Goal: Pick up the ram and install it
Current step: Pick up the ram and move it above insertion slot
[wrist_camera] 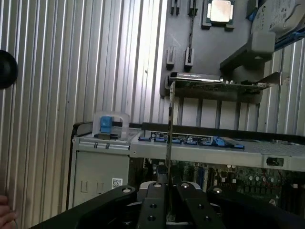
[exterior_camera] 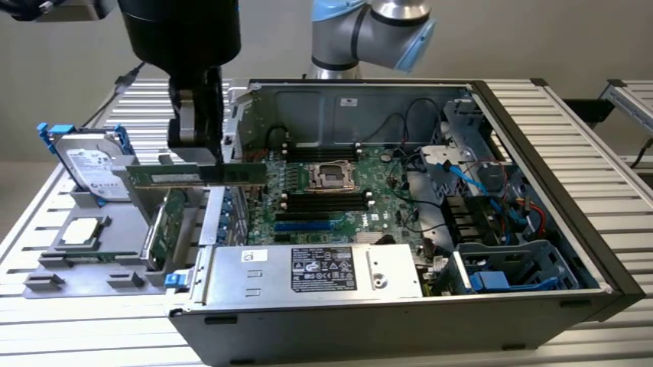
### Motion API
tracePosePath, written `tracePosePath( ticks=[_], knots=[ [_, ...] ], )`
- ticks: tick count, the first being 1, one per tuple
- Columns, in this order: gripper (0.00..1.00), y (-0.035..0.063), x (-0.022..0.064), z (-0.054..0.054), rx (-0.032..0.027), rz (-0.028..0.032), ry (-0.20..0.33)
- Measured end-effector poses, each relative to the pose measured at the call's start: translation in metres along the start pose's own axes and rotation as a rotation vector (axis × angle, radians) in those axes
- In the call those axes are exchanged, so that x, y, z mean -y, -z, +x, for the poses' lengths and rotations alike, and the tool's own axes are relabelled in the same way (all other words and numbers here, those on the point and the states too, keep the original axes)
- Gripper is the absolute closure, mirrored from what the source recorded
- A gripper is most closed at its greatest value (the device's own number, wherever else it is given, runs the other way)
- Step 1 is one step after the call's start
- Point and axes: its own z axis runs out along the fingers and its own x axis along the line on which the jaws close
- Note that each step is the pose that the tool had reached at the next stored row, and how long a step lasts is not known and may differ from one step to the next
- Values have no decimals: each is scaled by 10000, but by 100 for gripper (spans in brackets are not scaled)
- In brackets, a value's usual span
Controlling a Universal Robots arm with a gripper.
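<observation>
The arm's wrist [exterior_camera: 183, 38] points straight down, jaws clamped nearly together.

Place: robotics lab | evidence: robot arm [exterior_camera: 372, 30], opened computer case [exterior_camera: 357, 329], parts fixture [exterior_camera: 102, 260], ribbed aluminium bench [exterior_camera: 61, 329]

Light is even and diffuse from above in the 2 views, moderately bright, shadows soft; the case [exterior_camera: 337, 115] interior sits darker under its walls. Wrist view: processor chip [wrist_camera: 220, 10] lid glares near white, slatted table [wrist_camera: 57, 71] shows bright streaks, gripper [wrist_camera: 169, 187] reads near black.
</observation>
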Motion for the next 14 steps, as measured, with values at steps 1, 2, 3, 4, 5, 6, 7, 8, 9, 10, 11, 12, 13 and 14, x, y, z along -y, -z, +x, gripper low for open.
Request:
tracePosePath(
  ticks=[1, 2, 3, 4, 5, 6, 7, 8, 9, 10, 11, 12, 13, 14],
  knots=[
    [86, 2, 41, 3, -53, -3, -4],
    [86, 5, 80, 6, -117, -8, -8],
    [86, 6, 114, 8, -192, -15, -12],
    [86, 6, 147, 10, -273, -21, -17],
    [86, 4, 179, 11, -359, -26, -22],
    [86, 2, 216, 9, -439, -33, -28],
    [86, 1, 258, 5, -475, -35, -30],
    [86, 2, 306, -3, -487, -36, -31],
    [86, 4, 352, -13, -491, -36, -31],
    [86, 6, 397, -24, -491, -36, -31],
    [86, 6, 443, -37, -491, -36, -30],
    [86, 7, 489, -49, -491, -36, -30],
    [86, 8, 534, -61, -492, -36, -31],
    [86, 8, 580, -71, -491, -35, -31]
  ],
)
